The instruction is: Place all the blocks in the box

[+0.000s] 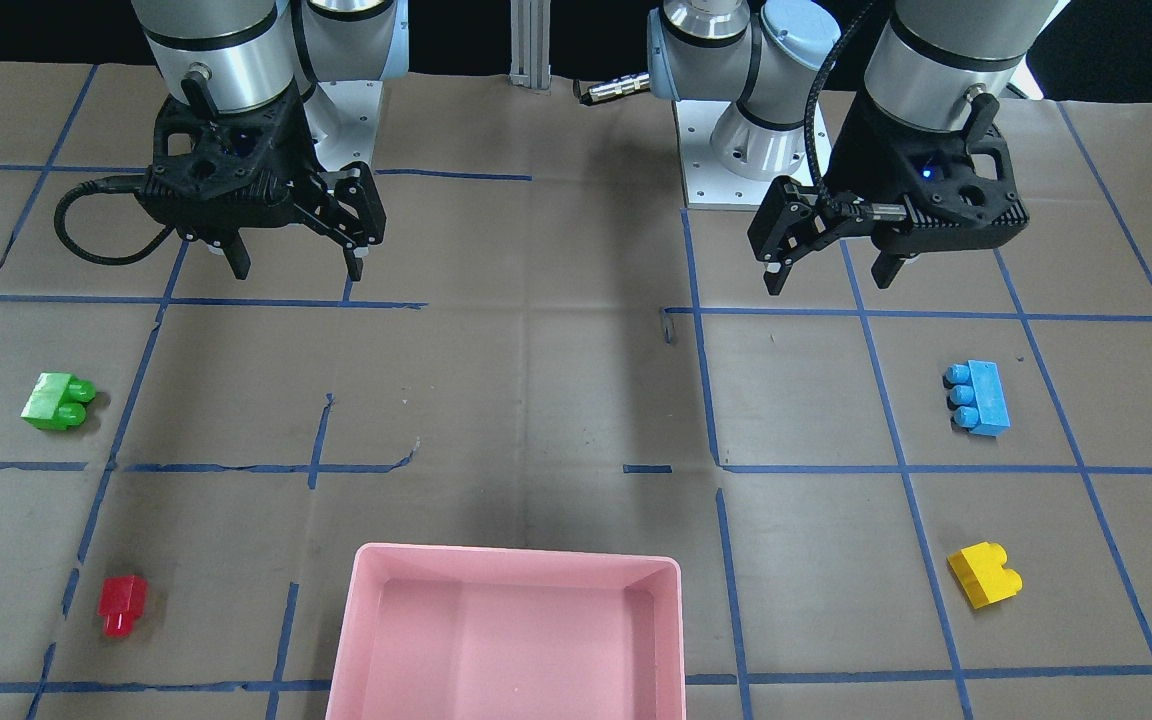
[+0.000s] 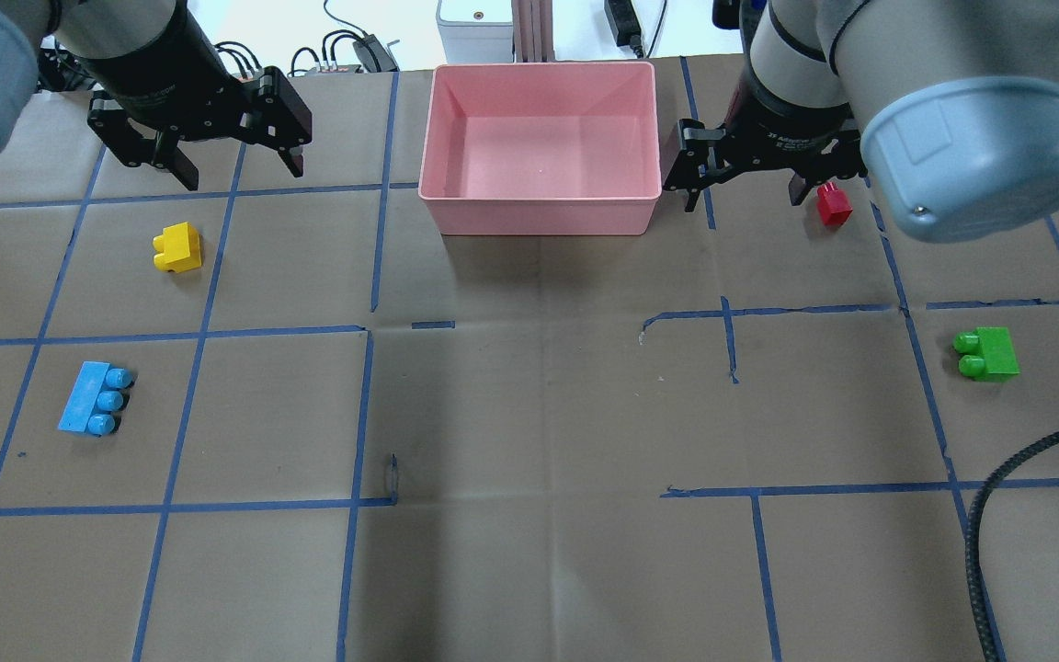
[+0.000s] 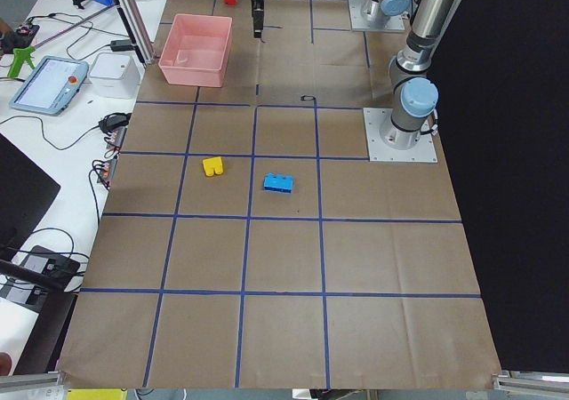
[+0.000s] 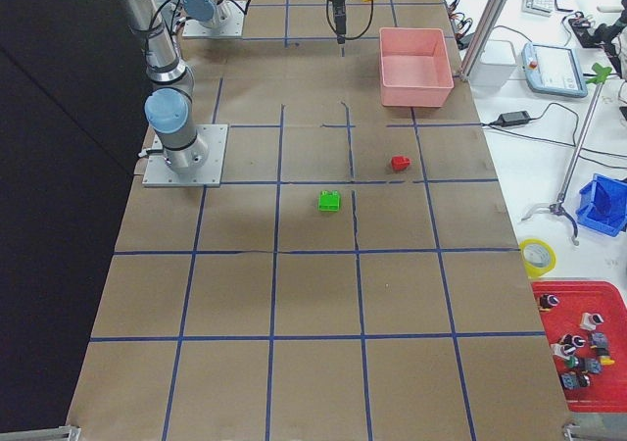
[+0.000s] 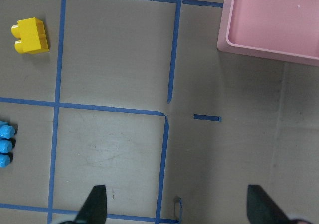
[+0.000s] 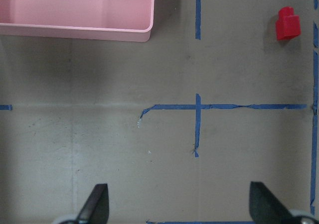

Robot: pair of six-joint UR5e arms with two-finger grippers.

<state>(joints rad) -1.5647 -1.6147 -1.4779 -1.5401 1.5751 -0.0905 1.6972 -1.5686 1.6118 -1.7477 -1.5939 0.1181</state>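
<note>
The pink box [image 1: 506,560] is empty and sits at the table's middle, on the edge far from the robot's bases; it also shows in the overhead view [image 2: 539,213]. On my left arm's side lie the blue brick [image 1: 979,397] and the yellow brick [image 1: 984,574]. On my right arm's side lie the green brick [image 1: 58,401] and the red brick [image 1: 123,603]. My left gripper [image 1: 826,280] is open and empty, above the table near its base. My right gripper [image 1: 298,272] is open and empty too. The left wrist view shows the yellow brick [image 5: 31,35]; the right wrist view shows the red brick [image 6: 288,24].
Blue tape lines grid the brown paper table cover. The arm base plates [image 1: 726,160] stand at the robot's side. A black cable [image 2: 998,515] hangs over the table on the right arm's side. A side bench with a tablet [image 3: 49,84] runs past the box.
</note>
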